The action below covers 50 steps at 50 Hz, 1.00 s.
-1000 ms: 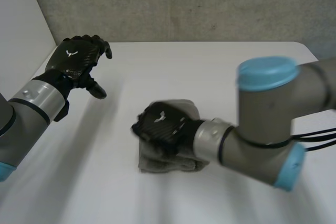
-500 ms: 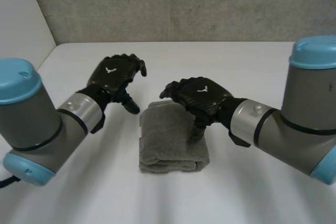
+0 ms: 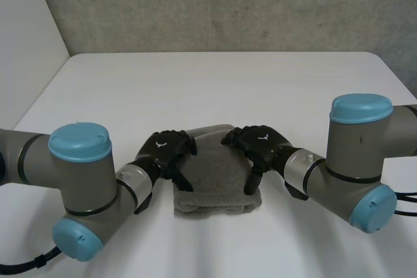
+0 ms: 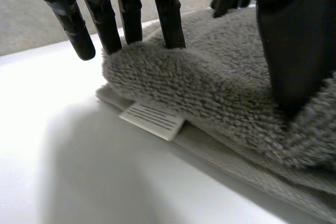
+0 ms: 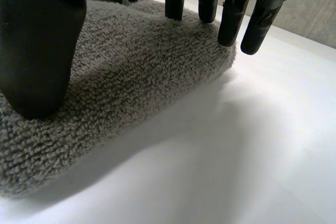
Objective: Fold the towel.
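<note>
Head view: left robot hand and right robot hand, fingers straight, on plush grey folded towel.

Your left hand and right hand flank the folded towel, leaving you just a narrow lane between them over its top. Beyond it, the white table gives you wide free room.
</note>
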Motion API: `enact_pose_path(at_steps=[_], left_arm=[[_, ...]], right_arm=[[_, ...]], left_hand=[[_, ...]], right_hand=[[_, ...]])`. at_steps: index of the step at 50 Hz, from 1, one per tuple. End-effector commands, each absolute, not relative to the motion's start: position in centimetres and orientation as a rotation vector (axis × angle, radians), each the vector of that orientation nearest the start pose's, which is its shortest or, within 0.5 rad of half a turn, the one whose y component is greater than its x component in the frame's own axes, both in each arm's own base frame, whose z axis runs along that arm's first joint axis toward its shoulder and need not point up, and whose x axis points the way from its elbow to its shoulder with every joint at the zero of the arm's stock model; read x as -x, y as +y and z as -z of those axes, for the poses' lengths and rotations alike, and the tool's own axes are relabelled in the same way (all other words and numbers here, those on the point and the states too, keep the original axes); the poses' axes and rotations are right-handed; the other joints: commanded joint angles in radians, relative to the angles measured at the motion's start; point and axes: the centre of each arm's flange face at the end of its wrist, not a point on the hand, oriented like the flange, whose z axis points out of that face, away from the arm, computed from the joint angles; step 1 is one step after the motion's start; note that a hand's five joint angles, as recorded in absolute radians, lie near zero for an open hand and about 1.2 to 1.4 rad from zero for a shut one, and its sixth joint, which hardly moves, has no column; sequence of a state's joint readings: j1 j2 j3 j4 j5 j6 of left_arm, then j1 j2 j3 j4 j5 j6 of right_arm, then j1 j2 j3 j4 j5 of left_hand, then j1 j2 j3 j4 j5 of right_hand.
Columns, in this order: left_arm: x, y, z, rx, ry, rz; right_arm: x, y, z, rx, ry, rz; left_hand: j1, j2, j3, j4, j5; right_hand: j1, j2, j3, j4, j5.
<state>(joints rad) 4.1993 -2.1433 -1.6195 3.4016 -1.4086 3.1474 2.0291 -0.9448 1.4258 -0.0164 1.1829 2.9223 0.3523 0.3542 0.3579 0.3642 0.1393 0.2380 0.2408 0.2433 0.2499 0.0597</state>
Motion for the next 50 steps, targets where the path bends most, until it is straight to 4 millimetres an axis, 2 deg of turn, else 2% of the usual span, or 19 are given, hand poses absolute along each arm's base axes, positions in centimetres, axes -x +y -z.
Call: enact_pose_path(at_steps=[1,2,3,5,6,8,9,11,12,14,15,16,17,19,20,22,25,33,50], left_arm=[[30.2,-24.6,-15.2,-0.882,2.762,2.039],[30.2,-24.6,-16.2,-0.877,2.744,2.069],[30.2,-24.6,-16.2,-0.877,2.744,2.069],[29.9,-24.6,-18.3,-0.858,2.706,2.134],[29.9,-24.6,-18.3,-0.858,2.706,2.135],[29.7,-24.4,-21.0,-0.843,2.648,2.221],[29.7,-24.4,-21.0,-0.842,2.648,2.222],[29.3,-24.1,-23.9,-0.816,2.59,2.301],[29.3,-24.1,-23.9,-0.816,2.59,2.301],[28.2,-24.2,-26.8,-0.756,2.531,2.362],[28.2,-24.2,-26.8,-0.755,2.531,2.362],[27.5,-24.2,-28.2,-0.706,2.505,2.383],[27.5,-24.2,-28.2,-0.705,2.505,2.383],[25.9,-24.5,-30.7,-0.593,2.44,2.414],[25.9,-24.5,-30.7,-0.592,2.439,2.414],[24.6,-24.7,-32.4,-0.508,2.393,2.427],[23.9,-24.8,-33.4,-0.46,2.367,2.431],[22.9,-25.1,-33.3,-0.404,2.394,2.362],[23.0,-25.4,-33.2,-0.392,2.399,2.345]], right_arm=[[-31.3,-25.8,-16.3,1.015,2.035,1.439],[-31.2,-25.8,-17.8,1.0,2.006,1.481],[-31.2,-25.8,-17.8,0.999,2.006,1.481],[-30.8,-25.9,-20.5,0.946,1.963,1.553],[-30.8,-25.9,-20.6,0.945,1.963,1.553],[-30.3,-26.2,-23.4,0.868,1.928,1.643],[-30.3,-26.2,-23.4,0.867,1.928,1.643],[-28.6,-27.2,-27.1,0.735,1.928,1.813],[-28.6,-27.2,-27.1,0.735,1.928,1.814],[-25.8,-28.2,-31.2,0.553,1.944,2.047],[-25.8,-28.2,-31.2,0.552,1.944,2.048],[-24.6,-28.4,-32.8,0.475,1.951,2.135],[-24.6,-28.4,-32.8,0.474,1.951,2.136],[-23.1,-28.8,-34.2,0.371,1.987,2.228],[-23.0,-28.8,-34.2,0.371,1.987,2.228],[-22.3,-29.0,-34.5,0.363,2.027,2.235],[-21.7,-29.1,-34.6,0.369,2.073,2.222],[-21.8,-29.3,-32.9,0.412,2.188,2.121],[-22.6,-28.8,-31.9,0.479,2.179,2.053]], left_hand=[[-0.054,-0.056,-0.059,-0.066,-0.015],[-0.062,-0.064,-0.068,-0.074,-0.024],[-0.062,-0.064,-0.068,-0.074,-0.024],[-0.083,-0.085,-0.089,-0.095,-0.044],[-0.083,-0.085,-0.089,-0.095,-0.045],[-0.106,-0.108,-0.112,-0.118,-0.068],[-0.106,-0.108,-0.112,-0.118,-0.068],[-0.121,-0.123,-0.127,-0.133,-0.083],[-0.121,-0.123,-0.127,-0.133,-0.083],[-0.124,-0.126,-0.13,-0.136,-0.086],[-0.124,-0.126,-0.13,-0.136,-0.086],[-0.124,-0.126,-0.13,-0.136,-0.086],[-0.124,-0.126,-0.13,-0.136,-0.086],[-0.124,-0.126,-0.13,-0.136,-0.086],[-0.124,-0.126,-0.13,-0.136,-0.086],[-0.124,-0.126,-0.13,-0.136,-0.086],[-0.124,-0.126,-0.13,-0.136,-0.086],[-0.124,-0.126,-0.13,-0.136,-0.086],[-0.121,-0.123,-0.127,-0.133,-0.083]], right_hand=[[-0.063,-0.066,-0.069,-0.075,-0.06],[-0.063,-0.066,-0.069,-0.075,-0.06],[-0.063,-0.066,-0.069,-0.075,-0.06],[-0.063,-0.066,-0.069,-0.075,-0.06],[-0.063,-0.066,-0.069,-0.075,-0.06],[-0.063,-0.066,-0.069,-0.075,-0.06],[-0.063,-0.066,-0.069,-0.075,-0.06],[-0.063,-0.066,-0.069,-0.075,-0.06],[-0.063,-0.066,-0.069,-0.075,-0.06],[-0.063,-0.066,-0.069,-0.075,-0.06],[-0.063,-0.066,-0.069,-0.075,-0.06],[-0.063,-0.066,-0.069,-0.075,-0.06],[-0.063,-0.066,-0.069,-0.075,-0.06],[-0.063,-0.066,-0.069,-0.075,-0.06],[-0.063,-0.066,-0.069,-0.075,-0.06],[-0.063,-0.066,-0.069,-0.075,-0.06],[-0.063,-0.066,-0.069,-0.075,-0.06],[-0.063,-0.066,-0.069,-0.075,-0.06],[-0.063,-0.066,-0.069,-0.075,-0.06]])
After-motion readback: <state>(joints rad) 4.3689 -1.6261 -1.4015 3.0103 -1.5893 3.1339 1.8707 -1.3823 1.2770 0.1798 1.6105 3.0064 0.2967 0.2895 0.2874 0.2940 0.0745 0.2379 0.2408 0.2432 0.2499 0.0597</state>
